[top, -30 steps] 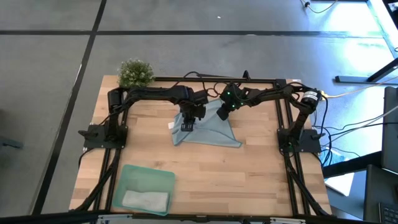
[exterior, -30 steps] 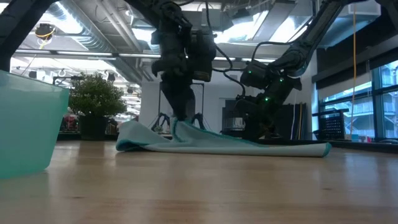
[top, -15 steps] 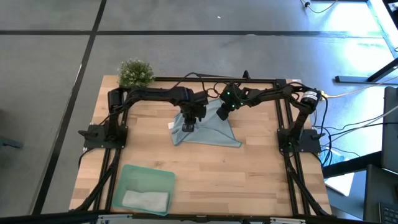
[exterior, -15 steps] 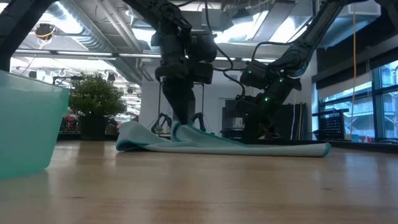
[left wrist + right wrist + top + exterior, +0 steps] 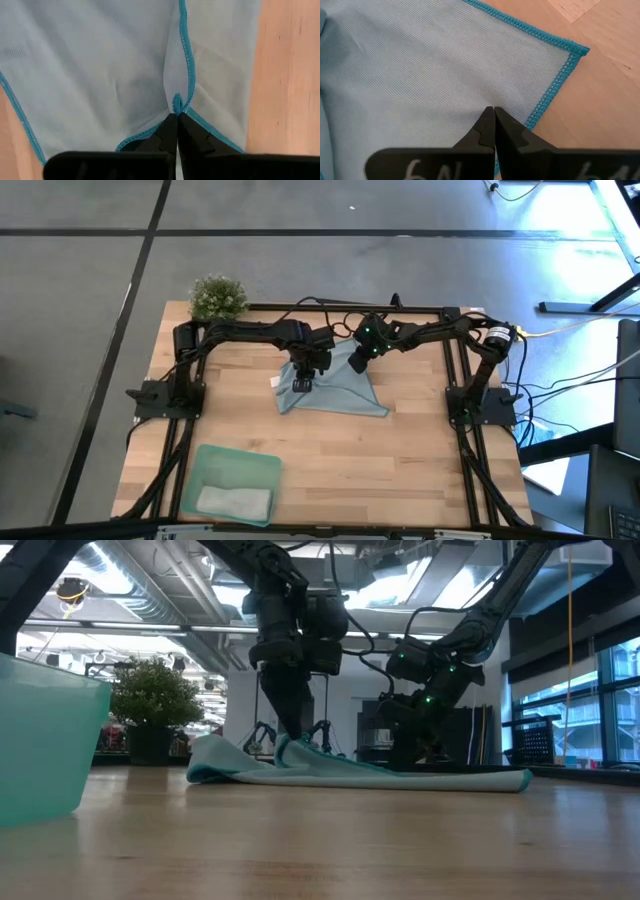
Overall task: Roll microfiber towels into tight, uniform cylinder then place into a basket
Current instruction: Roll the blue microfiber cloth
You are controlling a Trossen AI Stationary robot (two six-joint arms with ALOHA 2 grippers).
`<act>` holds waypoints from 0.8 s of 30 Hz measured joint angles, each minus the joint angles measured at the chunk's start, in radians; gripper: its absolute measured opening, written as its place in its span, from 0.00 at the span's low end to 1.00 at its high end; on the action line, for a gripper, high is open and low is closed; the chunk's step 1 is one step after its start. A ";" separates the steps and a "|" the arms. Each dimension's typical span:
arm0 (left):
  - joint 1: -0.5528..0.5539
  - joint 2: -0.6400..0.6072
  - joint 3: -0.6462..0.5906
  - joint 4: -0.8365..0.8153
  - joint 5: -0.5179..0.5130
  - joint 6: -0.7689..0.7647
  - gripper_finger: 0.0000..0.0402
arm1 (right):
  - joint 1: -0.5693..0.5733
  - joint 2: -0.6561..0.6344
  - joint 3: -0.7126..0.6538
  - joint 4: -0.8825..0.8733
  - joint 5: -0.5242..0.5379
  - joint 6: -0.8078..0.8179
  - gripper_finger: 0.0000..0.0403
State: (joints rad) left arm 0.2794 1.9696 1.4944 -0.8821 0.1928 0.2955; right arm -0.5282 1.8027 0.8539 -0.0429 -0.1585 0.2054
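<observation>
A light blue microfiber towel [image 5: 335, 388] lies spread on the wooden table, a little behind its middle. My left gripper [image 5: 303, 384] stands over the towel's left part, pointing steeply down and shut on its stitched edge. My right gripper [image 5: 357, 364] is shut, with its tips on the towel's far part near a corner [image 5: 570, 50]. The mint-green basket [image 5: 262, 468] stands at the near left of the table. A pale grey towel [image 5: 234, 501] lies in it. My left gripper pinches the towel's teal-blue stitched edge [image 5: 178, 104] between its two fingertips, coming from above and pointing steeply down. The cloth puckers into a small ridge [image 5: 292, 747] at the tips. The remainder of the towel lies on the table. My right gripper rests its shut fingertips [image 5: 492, 116] on the flat cloth a little inside the corner, slanting down from the table's far right. The cloth there lies smooth on the table.
A small potted plant [image 5: 217, 297] stands at the table's far left corner. The black frame rails [image 5: 455, 395] run along the table's sides. Bare wood [image 5: 400, 470] stretches between the towel and the near edge, right of the basket.
My left gripper has opened a little over the towel's edge and shut again on it, staying in place. The towel and my right gripper have kept still.
</observation>
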 joint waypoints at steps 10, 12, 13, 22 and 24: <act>-0.006 -0.008 0.110 -0.129 -0.001 -0.052 0.00 | -0.006 -0.029 -0.001 -0.017 0.000 -0.002 0.00; -0.011 -0.008 0.141 -0.161 -0.001 -0.053 0.00 | -0.013 -0.029 -0.001 -0.035 0.000 0.001 0.00; -0.014 -0.008 0.156 -0.177 0.000 -0.053 0.00 | -0.018 -0.029 -0.002 -0.045 0.000 0.001 0.00; -0.074 -0.009 0.222 -0.332 0.000 -0.105 0.00 | -0.040 -0.056 -0.002 -0.075 0.000 -0.021 0.00; -0.090 -0.009 0.223 -0.346 0.000 -0.122 0.00 | -0.039 -0.092 -0.001 -0.094 -0.001 -0.050 0.00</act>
State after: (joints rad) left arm 0.1891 1.9606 1.7172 -1.2277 0.1925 0.1736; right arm -0.5674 1.7110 0.8529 -0.1372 -0.1590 0.1554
